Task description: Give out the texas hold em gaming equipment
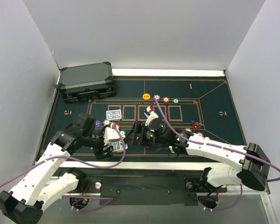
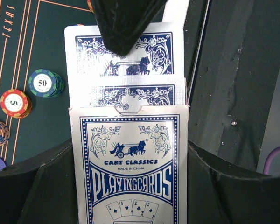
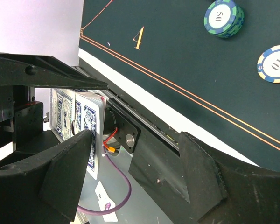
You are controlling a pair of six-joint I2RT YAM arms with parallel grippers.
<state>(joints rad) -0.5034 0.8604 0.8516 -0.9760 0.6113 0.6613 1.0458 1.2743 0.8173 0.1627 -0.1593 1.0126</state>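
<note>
- Two cards at least stick out of the open card box, held above the green mat on the worktop; chips lie on the mat beside it.
- Left tool clamped on the box.
- Right tool fingers apart, one tip over the top card, no pinch yet.
- Risk: the pinch takes both cards, since they overlap closely.
- Risk: the pull drags the box out of the left grip, or loose cards spill onto the chips.

White card box, blue scrollwork; green 50 chip; red 5 chip; dark green mat, orange-lined.
</note>
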